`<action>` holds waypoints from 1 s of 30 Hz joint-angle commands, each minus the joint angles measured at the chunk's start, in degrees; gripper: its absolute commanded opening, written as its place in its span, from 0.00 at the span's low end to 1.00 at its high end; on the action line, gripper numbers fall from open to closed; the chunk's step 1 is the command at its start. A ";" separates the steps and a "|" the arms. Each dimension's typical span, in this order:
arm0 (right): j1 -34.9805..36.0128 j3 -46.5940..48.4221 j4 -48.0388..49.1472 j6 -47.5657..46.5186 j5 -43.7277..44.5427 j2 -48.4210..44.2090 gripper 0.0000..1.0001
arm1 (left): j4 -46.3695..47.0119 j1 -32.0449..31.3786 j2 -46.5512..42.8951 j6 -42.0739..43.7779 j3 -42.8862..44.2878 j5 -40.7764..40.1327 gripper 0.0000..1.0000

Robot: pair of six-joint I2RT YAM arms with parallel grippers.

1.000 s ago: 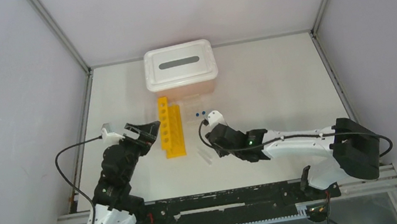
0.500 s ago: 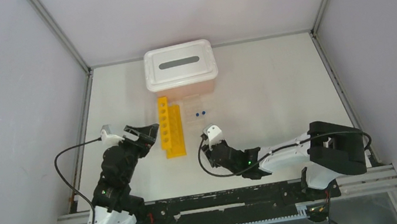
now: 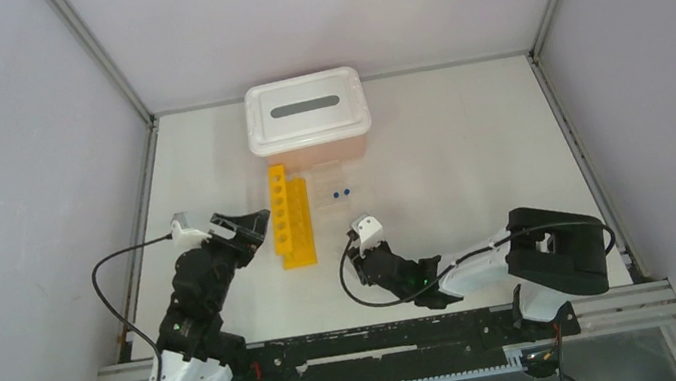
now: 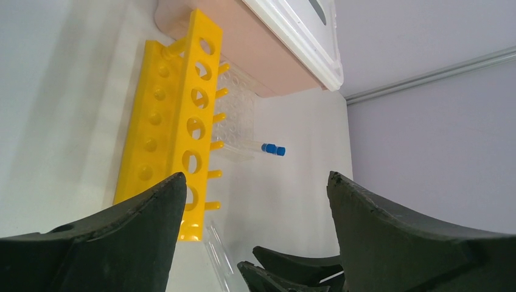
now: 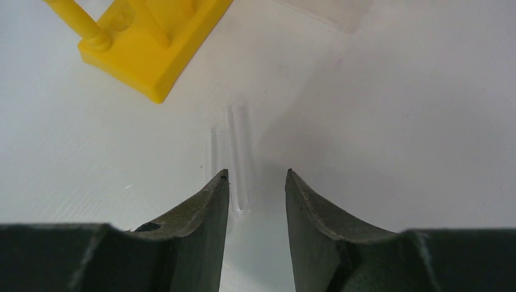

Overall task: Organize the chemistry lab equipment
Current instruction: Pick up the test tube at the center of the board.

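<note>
Item: clear tube (image 5: 239, 152), lying on the table just off the near end of the yellow rack (image 5: 152, 48). My right gripper (image 5: 255, 179) straddles it, jaws apart. Left gripper (image 4: 255, 179) wide, empty. Step: pickup. Next: I close, lift, rack it.

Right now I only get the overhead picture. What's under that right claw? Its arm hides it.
Observer: A clear tube lies flat, its near end between the right gripper's open fingers, not yet gripped.
Visitor: And those blue dots?
Observer: Caps of small clear tubes standing upright in the clear gridded rack.
Visitor: Anything in the yellow rack?
Observer: No; the left wrist view shows its visible holes empty.
</note>
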 commanded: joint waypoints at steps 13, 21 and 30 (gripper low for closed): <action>0.37 0.24 4.07 1.90 -1.92 2.79 0.45 | 5.25 0.39 2.16 0.70 -2.12 0.26 0.88; 0.33 -0.11 4.45 2.28 -2.18 4.03 0.44 | 6.55 0.41 2.73 0.41 -2.69 0.25 0.88; 0.27 -0.12 3.94 2.03 -1.16 5.62 0.40 | 8.03 0.36 3.72 -0.18 -3.24 0.45 0.88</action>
